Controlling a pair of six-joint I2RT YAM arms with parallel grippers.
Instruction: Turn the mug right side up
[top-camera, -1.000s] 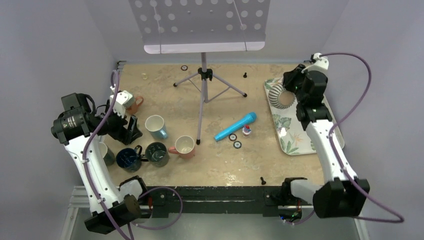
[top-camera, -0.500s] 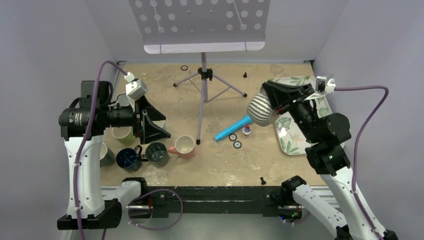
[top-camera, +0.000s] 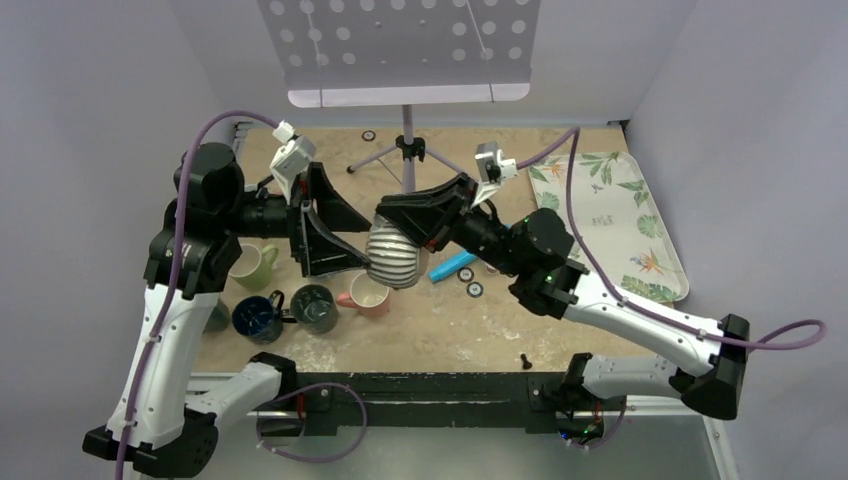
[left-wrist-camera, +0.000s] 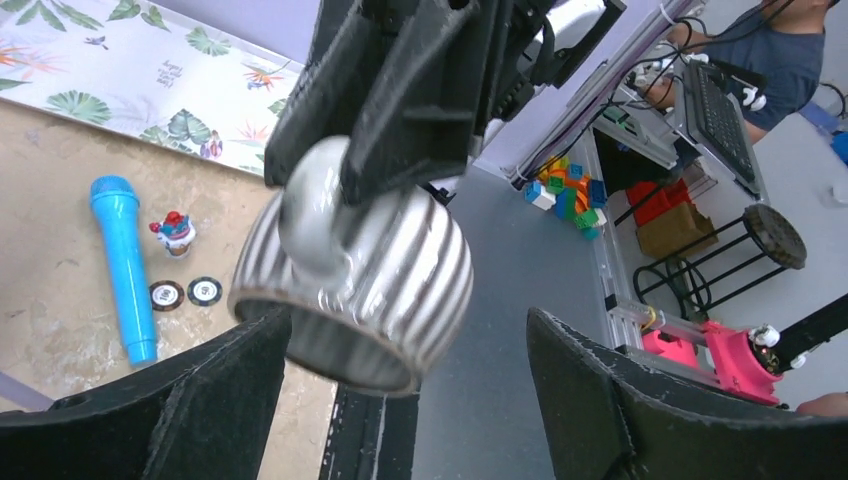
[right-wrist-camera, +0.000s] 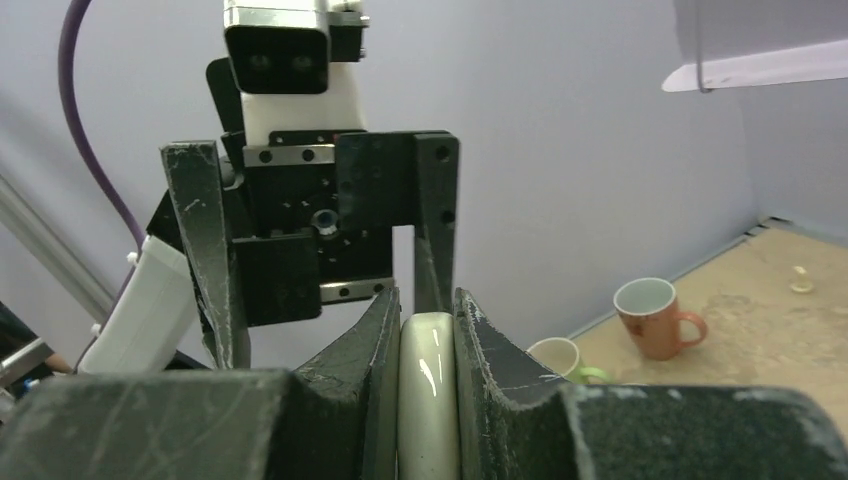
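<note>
The mug (top-camera: 392, 255) is white with grey ribs and hangs in the air over the middle of the table. My right gripper (top-camera: 400, 225) is shut on its handle (right-wrist-camera: 428, 390), which is pinched between both fingers. In the left wrist view the mug (left-wrist-camera: 370, 290) is tilted, its open rim turned down towards the camera. My left gripper (top-camera: 362, 245) faces it from the left, open wide. Its fingers (left-wrist-camera: 230, 400) stand on either side of the mug's rim without touching it.
A music stand (top-camera: 405, 150) rises at the back centre. Several mugs stand at the left: a green one (top-camera: 250, 265), a dark blue one (top-camera: 258, 318), a grey one (top-camera: 313, 305) and a pink one (top-camera: 368, 293). A blue microphone (top-camera: 455, 265) and a leaf-print tray (top-camera: 610, 220) lie to the right.
My right arm has carried the mug from the tray leftward to mid-table. My left arm has risen and swung right to meet it, jaws now wider than before.
</note>
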